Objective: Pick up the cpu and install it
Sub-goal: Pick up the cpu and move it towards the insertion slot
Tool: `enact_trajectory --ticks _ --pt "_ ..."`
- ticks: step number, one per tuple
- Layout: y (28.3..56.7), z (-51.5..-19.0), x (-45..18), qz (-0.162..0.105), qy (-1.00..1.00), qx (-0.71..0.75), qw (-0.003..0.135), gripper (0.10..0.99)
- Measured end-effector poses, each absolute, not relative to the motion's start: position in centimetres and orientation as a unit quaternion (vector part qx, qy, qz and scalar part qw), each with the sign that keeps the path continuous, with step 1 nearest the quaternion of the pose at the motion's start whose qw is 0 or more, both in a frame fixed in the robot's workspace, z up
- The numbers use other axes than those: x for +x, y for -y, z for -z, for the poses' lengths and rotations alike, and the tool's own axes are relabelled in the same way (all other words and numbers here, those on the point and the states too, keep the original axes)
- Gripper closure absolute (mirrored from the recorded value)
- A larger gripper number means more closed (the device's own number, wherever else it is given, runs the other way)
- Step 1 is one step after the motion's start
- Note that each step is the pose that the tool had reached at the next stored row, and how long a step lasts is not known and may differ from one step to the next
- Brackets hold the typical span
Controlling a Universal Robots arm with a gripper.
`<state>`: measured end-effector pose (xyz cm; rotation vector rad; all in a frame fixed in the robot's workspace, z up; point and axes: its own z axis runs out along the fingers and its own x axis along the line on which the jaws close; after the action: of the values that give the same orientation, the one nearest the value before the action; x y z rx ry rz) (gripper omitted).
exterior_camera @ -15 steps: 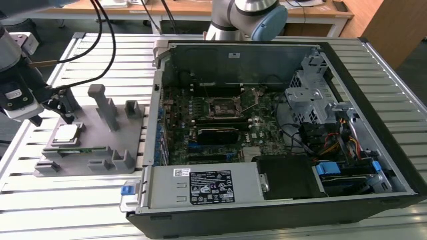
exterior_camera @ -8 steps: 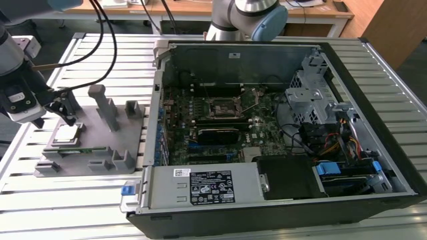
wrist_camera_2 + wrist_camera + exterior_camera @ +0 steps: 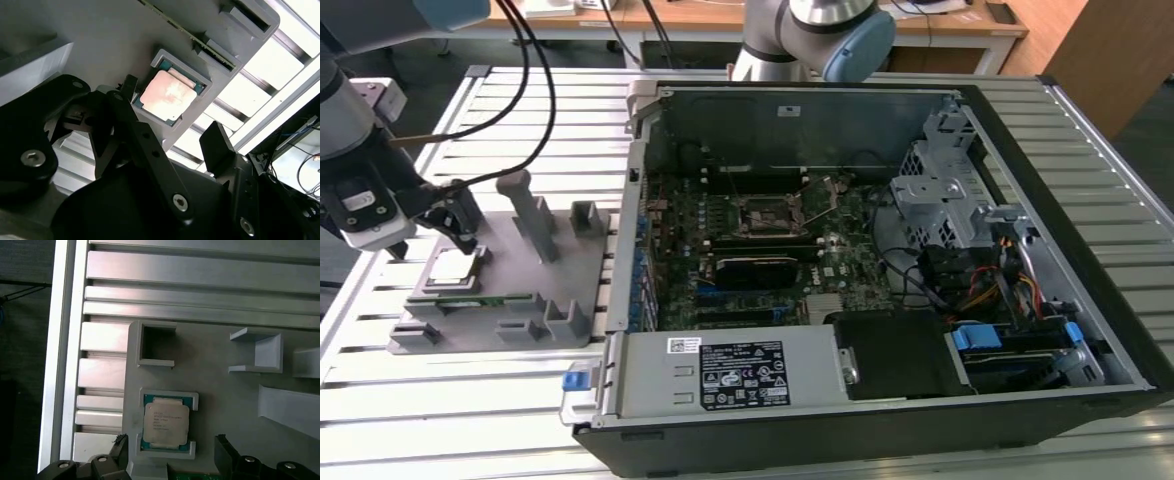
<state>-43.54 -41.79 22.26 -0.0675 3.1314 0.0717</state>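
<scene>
The cpu (image 3: pixel 454 268), flat in its recess on the grey block (image 3: pixel 520 278) at the exterior view's left, is likely light, rigid and fragile, best gripped by opposite edges; the gripper (image 3: pixel 458 240) hangs just above, fingers spread, holding nothing.

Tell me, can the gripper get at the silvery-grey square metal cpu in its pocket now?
Probably yes. The gripper hangs above the silvery-grey square metal cpu, jaws open to either side; nothing covers it in its pocket on the grey plastic fixture block.
</scene>
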Motion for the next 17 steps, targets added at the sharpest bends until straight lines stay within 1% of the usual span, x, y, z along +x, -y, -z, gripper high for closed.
enact_trajectory --ticks 1,17 --pt "41.8 -22.1 -43.5 -0.023 -1.0 -0.021 0.004 0.31" --pt "41.6 -20.6 -43.5 -0.023 -1.0 -0.014 0.005 0.31"
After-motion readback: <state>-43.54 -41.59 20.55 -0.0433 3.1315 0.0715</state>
